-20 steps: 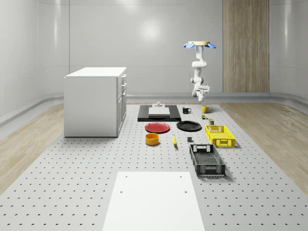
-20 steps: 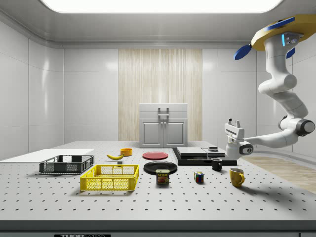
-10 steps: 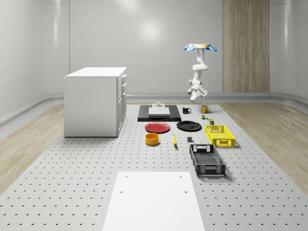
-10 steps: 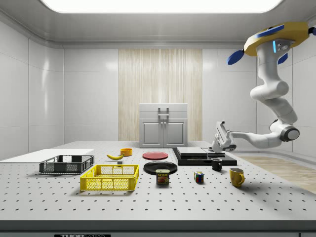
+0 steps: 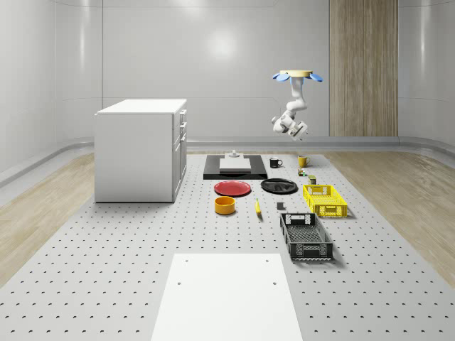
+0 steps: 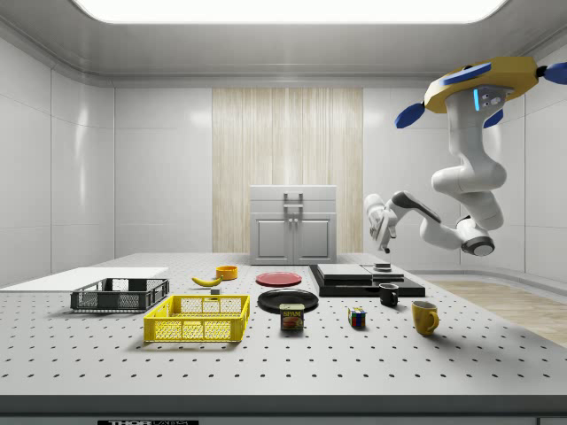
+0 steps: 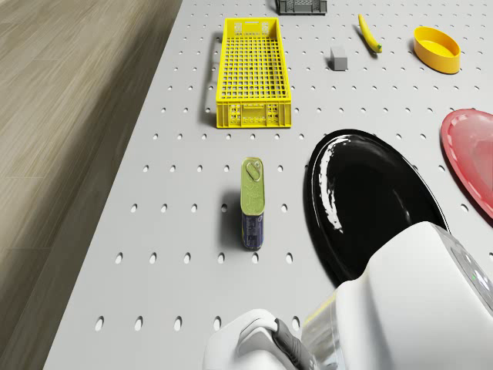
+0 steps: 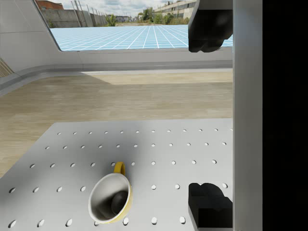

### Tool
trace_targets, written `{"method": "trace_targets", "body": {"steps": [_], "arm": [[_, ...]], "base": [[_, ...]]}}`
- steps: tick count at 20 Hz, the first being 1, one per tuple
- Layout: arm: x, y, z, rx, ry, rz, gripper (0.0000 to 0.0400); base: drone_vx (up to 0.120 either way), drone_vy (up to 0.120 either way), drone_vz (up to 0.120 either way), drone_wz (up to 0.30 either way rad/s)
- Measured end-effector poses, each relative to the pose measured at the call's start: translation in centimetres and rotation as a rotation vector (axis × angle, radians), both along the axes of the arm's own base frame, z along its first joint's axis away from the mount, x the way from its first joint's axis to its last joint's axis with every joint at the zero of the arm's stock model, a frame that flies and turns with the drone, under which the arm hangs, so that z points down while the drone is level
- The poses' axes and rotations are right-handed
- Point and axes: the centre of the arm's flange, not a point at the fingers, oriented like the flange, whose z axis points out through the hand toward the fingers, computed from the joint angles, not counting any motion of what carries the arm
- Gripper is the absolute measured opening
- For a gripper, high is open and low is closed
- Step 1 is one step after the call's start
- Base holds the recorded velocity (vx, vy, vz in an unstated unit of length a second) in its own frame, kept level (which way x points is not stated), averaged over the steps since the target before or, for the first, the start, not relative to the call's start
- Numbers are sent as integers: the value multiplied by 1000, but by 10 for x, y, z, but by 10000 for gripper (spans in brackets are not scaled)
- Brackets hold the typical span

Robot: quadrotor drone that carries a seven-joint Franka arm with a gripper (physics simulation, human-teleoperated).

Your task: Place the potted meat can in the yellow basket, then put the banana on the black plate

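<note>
The potted meat can [image 7: 253,203] stands on the perforated table, between the yellow basket [image 7: 253,73] and the black plate [image 7: 370,200]; in the side view the can [image 6: 291,317] sits just right of the basket [image 6: 198,319]. The banana [image 6: 206,281] lies farther along the table, beyond a small grey block. The drone [image 6: 478,80] hovers high over the table's far end, with the arm folded beneath it. My gripper [image 6: 384,248] hangs in the air above the table beside the black platform, well clear of the can. In the wrist view its fingers [image 8: 207,29] stand wide apart, open and empty, over a yellow mug [image 8: 111,197].
A white cabinet [image 5: 140,149] stands at the whole-scene view's left. A red plate [image 5: 232,187], an orange bowl [image 5: 225,204], a black basket [image 5: 306,236] and a white sheet [image 5: 226,295] are on the table. A black mug [image 6: 388,294] and a colour cube [image 6: 356,317] sit near the platform [image 6: 368,282].
The arm has folded upward, and the gripper stayed well above the table and swung toward the side view's left. The drone drifted slightly left too. Nothing on the table moved.
</note>
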Motion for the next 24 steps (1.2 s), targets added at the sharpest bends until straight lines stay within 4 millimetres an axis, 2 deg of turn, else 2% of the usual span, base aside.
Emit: {"method": "trace_targets", "body": {"steps": [4, 8, 14, 24], "arm": [[0, -29, -16, -333, 3, -11, 400], [0, -45, -21, -504, 7, -15, 400], [0, -55, -22, -612, 10, -18, 400], [0, -60, -23, -658, 11, -18, 400]], "base": [[120, 0, -120, 0], [120, 0, -120, 0], [120, 0, -120, 0], [120, 0, -120, 0]]}}
